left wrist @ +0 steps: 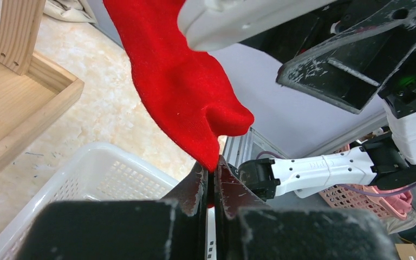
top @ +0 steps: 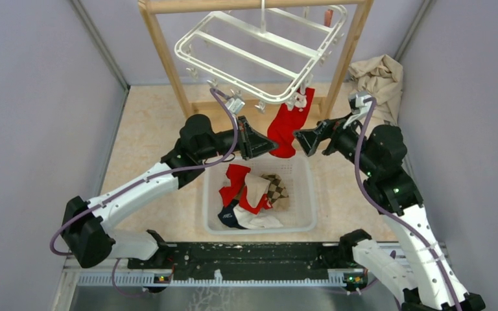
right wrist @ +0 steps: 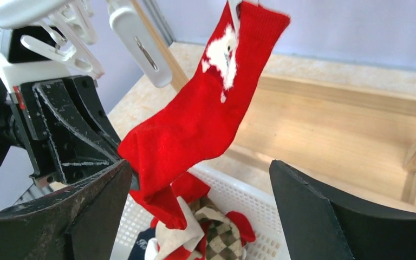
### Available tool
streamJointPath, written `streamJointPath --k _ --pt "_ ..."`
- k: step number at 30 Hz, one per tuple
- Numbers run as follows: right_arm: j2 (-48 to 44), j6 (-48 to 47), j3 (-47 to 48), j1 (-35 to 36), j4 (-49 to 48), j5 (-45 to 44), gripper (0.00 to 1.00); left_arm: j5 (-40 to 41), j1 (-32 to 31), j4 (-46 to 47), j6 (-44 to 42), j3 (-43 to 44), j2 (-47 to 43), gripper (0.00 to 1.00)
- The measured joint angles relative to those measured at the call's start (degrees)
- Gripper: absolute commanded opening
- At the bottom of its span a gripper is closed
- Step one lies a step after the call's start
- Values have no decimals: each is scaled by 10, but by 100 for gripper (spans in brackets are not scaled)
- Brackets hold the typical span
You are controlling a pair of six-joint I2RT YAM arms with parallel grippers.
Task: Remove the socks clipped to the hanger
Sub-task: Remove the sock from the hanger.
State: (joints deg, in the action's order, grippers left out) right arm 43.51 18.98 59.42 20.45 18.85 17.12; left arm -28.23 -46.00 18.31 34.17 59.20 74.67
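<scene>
A red sock (top: 287, 128) with white trim hangs by its cuff from a clip at the front rim of the white hanger (top: 259, 48), over the basket. My left gripper (top: 270, 146) is shut on the sock's toe; in the left wrist view the red fabric (left wrist: 181, 81) is pinched between its jaws (left wrist: 212, 170). My right gripper (top: 298, 140) is open just right of the sock and holds nothing; its view shows the sock (right wrist: 200, 116) between its spread fingers (right wrist: 195, 179). Several other socks (top: 251, 197) lie in the basket.
The white perforated basket (top: 305, 217) sits on the floor under the hanger. The wooden frame (top: 165, 55) holds the hanger by its hook. A beige cloth (top: 379, 74) lies at the back right. Grey walls close in on both sides.
</scene>
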Motion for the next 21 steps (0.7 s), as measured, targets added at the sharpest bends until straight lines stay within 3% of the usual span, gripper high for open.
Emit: streamJointPath --k 8,21 --pt "-23 -38 7 0 -14 -53 98 1 0 0 -2 -3 0 4" --pt "3 -88 7 0 -141 -110 93 1 0 -1 -2 -3 -12 4"
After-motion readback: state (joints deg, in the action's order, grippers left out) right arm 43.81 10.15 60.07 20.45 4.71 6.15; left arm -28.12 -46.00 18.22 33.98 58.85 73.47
